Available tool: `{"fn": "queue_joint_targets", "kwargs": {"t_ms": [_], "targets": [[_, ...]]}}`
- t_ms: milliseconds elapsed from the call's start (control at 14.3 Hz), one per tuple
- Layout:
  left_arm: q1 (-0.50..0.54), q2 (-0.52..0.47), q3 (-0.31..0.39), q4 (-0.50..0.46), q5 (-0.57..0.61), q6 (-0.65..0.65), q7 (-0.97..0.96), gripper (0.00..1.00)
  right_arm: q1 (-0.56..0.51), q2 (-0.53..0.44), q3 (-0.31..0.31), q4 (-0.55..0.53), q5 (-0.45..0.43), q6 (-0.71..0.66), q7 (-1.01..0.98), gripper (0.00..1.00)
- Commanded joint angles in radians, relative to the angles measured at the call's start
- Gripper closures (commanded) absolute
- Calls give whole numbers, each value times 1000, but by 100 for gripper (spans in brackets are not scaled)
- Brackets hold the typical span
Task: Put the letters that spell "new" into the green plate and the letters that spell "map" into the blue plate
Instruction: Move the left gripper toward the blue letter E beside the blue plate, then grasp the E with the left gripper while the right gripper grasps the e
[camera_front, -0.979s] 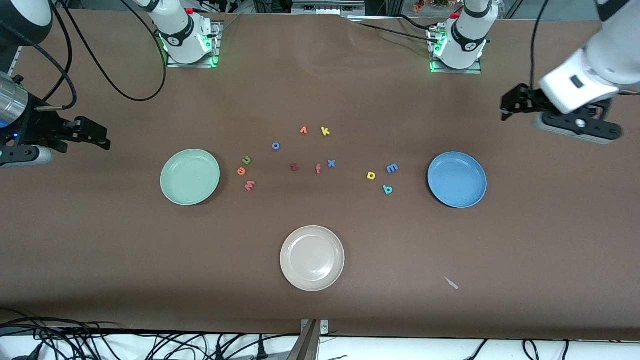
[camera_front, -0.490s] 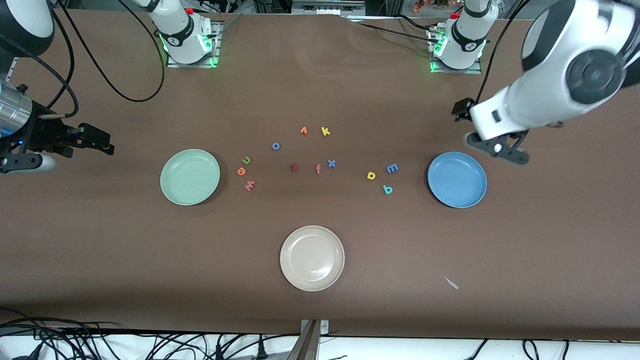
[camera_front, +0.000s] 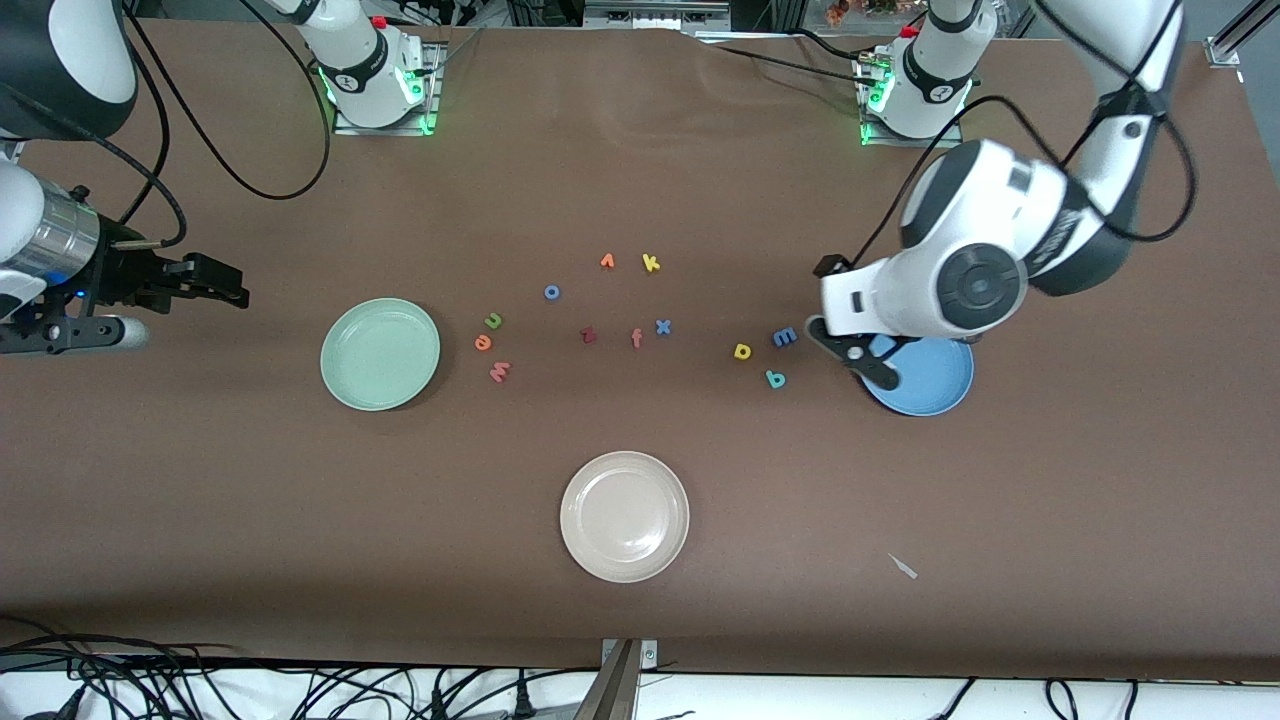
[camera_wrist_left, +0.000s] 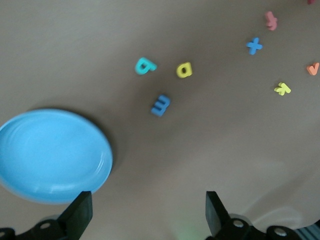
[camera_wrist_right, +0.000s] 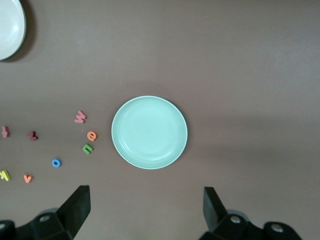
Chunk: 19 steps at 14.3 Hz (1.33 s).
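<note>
Left gripper (camera_front: 850, 352) has swung in over the blue plate's (camera_front: 935, 395) rim, jaws spread, near blue m (camera_front: 785, 337). Right gripper (camera_front: 215, 280) sinks slowly, open. Centre squarely over m before descending.

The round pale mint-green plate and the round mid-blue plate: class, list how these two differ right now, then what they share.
The round pale mint-green plate lies toward the right arm's end of the table and shows whole; the round mid-blue plate lies toward the left arm's end, partly hidden by the left arm. The green plate's nearest letters are n, e, w; the blue plate's are m, a, p. Both are empty and similar in size.
</note>
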Motion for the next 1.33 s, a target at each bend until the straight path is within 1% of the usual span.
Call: {"fn": "queue_joint_targets", "kwargs": {"t_ms": [0, 70, 140, 210, 280, 420, 490, 560, 699, 769, 839, 979, 1119, 1189, 1259], "targets": [[-30, 20, 4, -60, 0, 87, 55, 0, -5, -34, -1, -63, 22, 11, -39, 0], [-42, 40, 3, -88, 19, 136, 56, 0, -3, -34, 2, -66, 25, 15, -57, 0], [-47, 60, 0, -111, 48, 178, 56, 0, -3, -34, 20, -83, 23, 25, -63, 0], [-71, 80, 0, -126, 55, 220, 56, 0, -3, -35, 63, -112, 26, 72, -50, 0], [-100, 90, 3, -140, 69, 251, 56, 0, -3, -40, 94, -153, 25, 129, -13, 0], [-107, 104, 0, -171, 154, 316, 56, 0, -3, -41, 153, -233, 20, 230, 132, 0], [-108, 106, 0, -200, 162, 359, 58, 0, -3, -41, 181, -285, 14, 292, 195, 0], [-116, 107, 0, -240, 162, 415, 70, 0, -2, -43, 195, -336, 9, 362, 223, 0], [-117, 120, 0, -347, 173, 585, 128, 0, -2, -48, 242, -434, 5, 497, 245, 0], [-114, 121, 2, -391, 191, 663, 144, 0, -2, -49, 264, -479, 2, 557, 272, 0], [-116, 121, 2, -419, 226, 710, 150, 0, -2, -49, 290, -522, -9, 612, 317, 0], [-114, 121, 2, -426, 282, 721, 150, 0, 0, -37, 319, -569, -67, 680, 369, 0], [-120, 127, 2, -426, 286, 727, 150, 0, 0, 1, 342, -589, -90, 734, 388, 0], [-117, 136, 2, -426, 286, 741, 150, 1, 3, 23, 342, -599, -92, 772, 389, 0], [-110, 140, 2, -427, 291, 747, 153, 8, 14, 49, 344, -611, -93, 819, 407, 0]]}}
